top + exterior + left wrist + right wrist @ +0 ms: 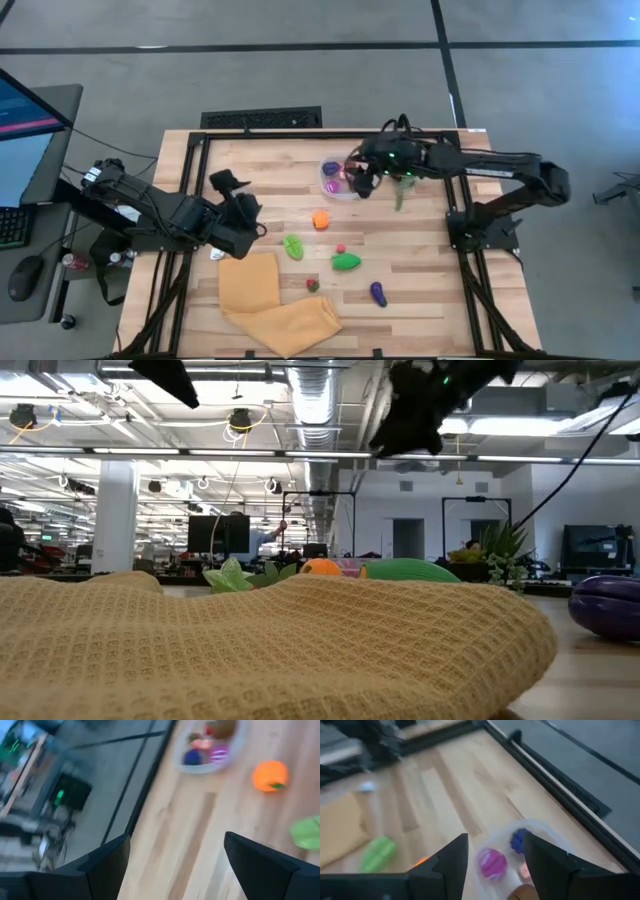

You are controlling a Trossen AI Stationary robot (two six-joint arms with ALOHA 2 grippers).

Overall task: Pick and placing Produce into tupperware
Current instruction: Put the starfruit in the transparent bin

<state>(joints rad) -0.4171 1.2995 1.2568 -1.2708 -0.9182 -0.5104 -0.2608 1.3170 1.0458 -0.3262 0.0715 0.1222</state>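
From above, the right hand (362,183) is hanging over the tupperware (336,177) near the far edge of the worktop (420,260), likely because that is where each piece gets dropped. The tub is already holding a magenta piece (333,185) and a blue one. Produce is lying loose nearer the front: an orange piece (320,220), a light green piece (293,246), a darker green piece (346,262), two small red bits and a purple piece (378,293), beside a yellow cloth (270,300). The left hand (235,200) is moving on its own side.

At worktop height, the cloth is filling the foreground, with the orange and green pieces peeking over it and the purple piece at the edge.

The left wrist view is showing its fingers (260,865) spread wide with nothing between them, the tub and orange piece lying ahead.

The right wrist view is looking down into the tub, its fingers (451,862) standing apart and empty over the magenta piece.
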